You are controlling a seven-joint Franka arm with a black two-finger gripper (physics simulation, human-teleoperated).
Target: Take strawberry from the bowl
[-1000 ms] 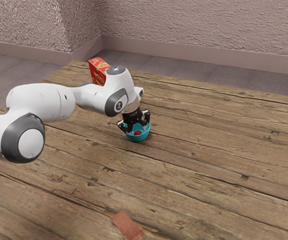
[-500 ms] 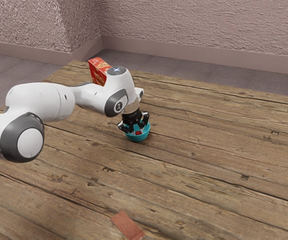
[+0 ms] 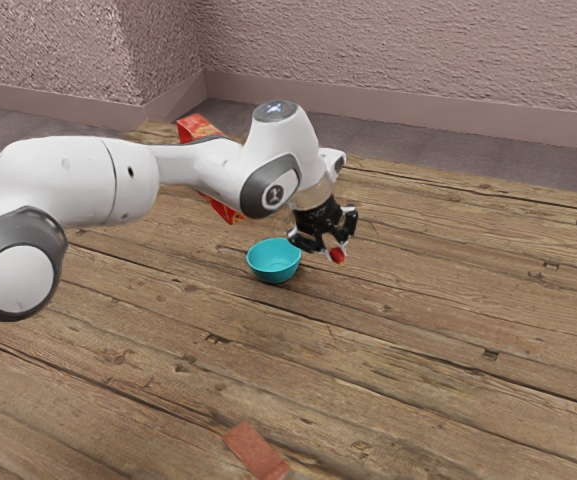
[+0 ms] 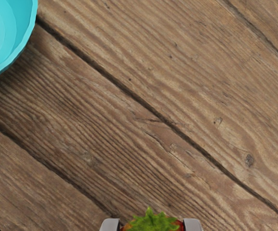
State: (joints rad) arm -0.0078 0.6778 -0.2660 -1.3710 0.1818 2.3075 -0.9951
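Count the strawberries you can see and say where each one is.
1: the strawberry is held in the gripper, clear of the bowl. The arm could hide others.

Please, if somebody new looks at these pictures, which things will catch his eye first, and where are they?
Probably the small red strawberry, pinched in the black gripper above the wooden table, to the exterior view's right of the bowl. Next comes the bright turquoise bowl, which stands empty on the planks. The large white arm, entering from the exterior view's left, also draws attention.
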